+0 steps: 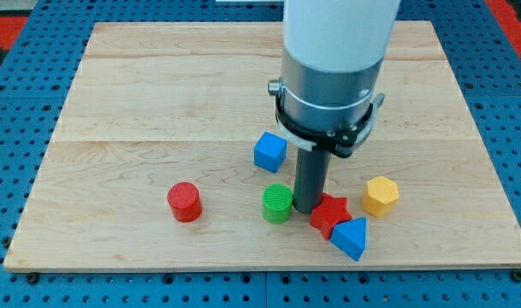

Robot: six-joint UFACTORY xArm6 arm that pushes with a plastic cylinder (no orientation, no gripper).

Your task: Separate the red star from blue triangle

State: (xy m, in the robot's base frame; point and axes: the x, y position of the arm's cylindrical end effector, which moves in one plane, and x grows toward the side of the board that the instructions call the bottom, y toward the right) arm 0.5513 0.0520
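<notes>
The red star (331, 214) lies near the view's bottom, right of centre, on the wooden board (157, 103). The blue triangle (351, 237) touches it at its lower right. My tip (307, 209) stands just left of the red star, touching or almost touching its left edge, with the green cylinder (277, 203) close on the tip's other side. The arm's white and grey body hides the board behind the rod.
A blue cube (270, 151) sits up and left of the tip. A yellow hexagon (381, 196) sits right of the red star. A red cylinder (185, 202) stands further left. The board's bottom edge runs just below the blue triangle.
</notes>
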